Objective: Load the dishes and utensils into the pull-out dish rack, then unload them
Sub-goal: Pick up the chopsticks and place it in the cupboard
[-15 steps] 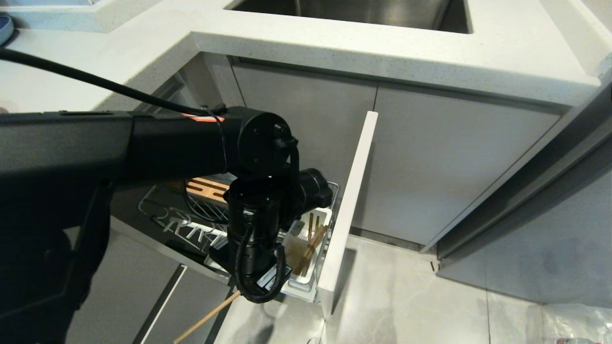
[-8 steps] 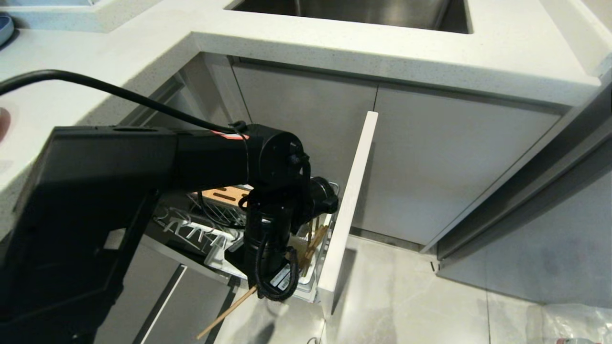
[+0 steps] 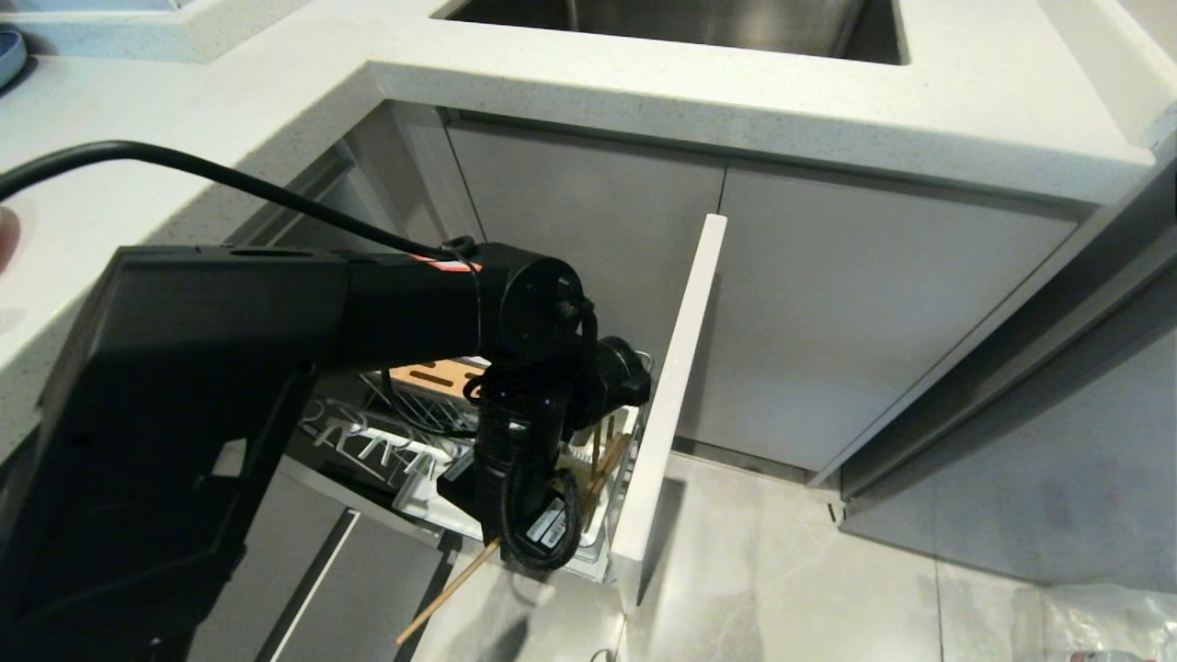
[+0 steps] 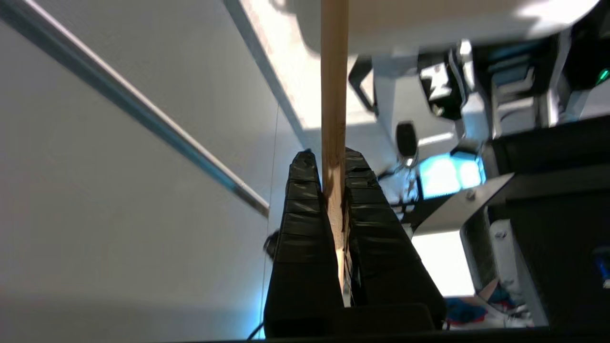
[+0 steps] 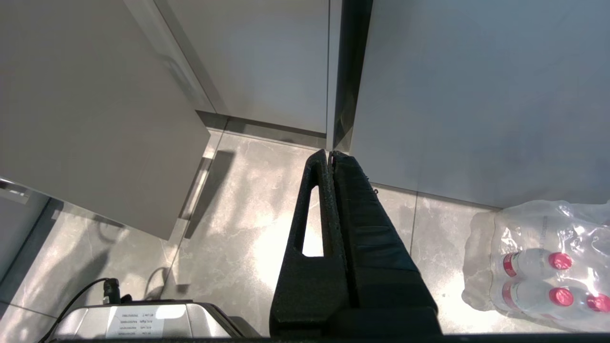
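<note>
Now, from the head, the left hand (image 3: 501, 542) is held low over the pull-out dish rack (image 3: 432, 418), one chopstick (image 3: 448, 593) angled out for the utensil cup (image 3: 602, 478). At the wrist, the chopstick is seen pinched between the fingers (image 4: 305, 214). Elsewhere, the right hand (image 5: 330, 155) is parked above the floor, pressed together.

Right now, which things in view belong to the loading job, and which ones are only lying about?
Belong to the job:
- chopstick, clamped in the left gripper
- chopsticks standing in the utensil cup
- pull-out dish rack

Only lying about:
- pack of water bottles on the floor
- sink
- right gripper, parked and shut
</note>
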Robot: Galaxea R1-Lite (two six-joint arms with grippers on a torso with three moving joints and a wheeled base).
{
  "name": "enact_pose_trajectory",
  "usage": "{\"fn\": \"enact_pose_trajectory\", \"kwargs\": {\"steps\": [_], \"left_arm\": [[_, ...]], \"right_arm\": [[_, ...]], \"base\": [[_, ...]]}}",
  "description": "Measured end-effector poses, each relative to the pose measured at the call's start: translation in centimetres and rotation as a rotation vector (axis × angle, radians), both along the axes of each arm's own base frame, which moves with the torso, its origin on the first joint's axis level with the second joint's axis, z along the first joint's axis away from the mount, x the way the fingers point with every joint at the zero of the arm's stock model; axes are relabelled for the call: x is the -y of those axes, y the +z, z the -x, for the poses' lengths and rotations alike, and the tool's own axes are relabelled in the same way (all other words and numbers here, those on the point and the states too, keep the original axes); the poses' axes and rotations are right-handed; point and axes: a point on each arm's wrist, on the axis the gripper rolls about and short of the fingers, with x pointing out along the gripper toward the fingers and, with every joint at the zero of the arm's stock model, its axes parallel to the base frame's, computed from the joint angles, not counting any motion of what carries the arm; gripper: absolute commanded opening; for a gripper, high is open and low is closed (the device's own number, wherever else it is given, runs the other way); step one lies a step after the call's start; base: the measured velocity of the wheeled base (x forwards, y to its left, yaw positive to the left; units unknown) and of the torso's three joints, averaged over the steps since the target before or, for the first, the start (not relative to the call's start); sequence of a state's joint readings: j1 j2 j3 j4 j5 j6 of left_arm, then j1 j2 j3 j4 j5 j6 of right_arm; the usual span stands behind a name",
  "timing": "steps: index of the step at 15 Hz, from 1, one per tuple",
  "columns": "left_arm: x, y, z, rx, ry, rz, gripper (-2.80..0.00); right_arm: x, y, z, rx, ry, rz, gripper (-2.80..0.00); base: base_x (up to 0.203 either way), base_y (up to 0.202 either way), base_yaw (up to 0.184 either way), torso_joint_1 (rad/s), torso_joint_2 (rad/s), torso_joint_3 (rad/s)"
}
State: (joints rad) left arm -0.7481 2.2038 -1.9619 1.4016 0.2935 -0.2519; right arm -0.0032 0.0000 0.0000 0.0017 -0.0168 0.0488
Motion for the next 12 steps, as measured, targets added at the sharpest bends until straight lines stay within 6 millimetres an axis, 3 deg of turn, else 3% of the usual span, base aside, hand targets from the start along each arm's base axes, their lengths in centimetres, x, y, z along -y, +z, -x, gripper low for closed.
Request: {"fn": "enact_pose_trajectory", "kwargs": {"steps": [12], "left_arm": [[0.2, -1.2, -1.2, 0.008, 0.011, 0.007, -2.80]], "right_arm": [[0.0, 0.0, 0.0, 0.000, 0.000, 0.000, -2.80]], "base": [[0.000, 0.000, 0.000, 0.000, 0.00, 0.000]]}}
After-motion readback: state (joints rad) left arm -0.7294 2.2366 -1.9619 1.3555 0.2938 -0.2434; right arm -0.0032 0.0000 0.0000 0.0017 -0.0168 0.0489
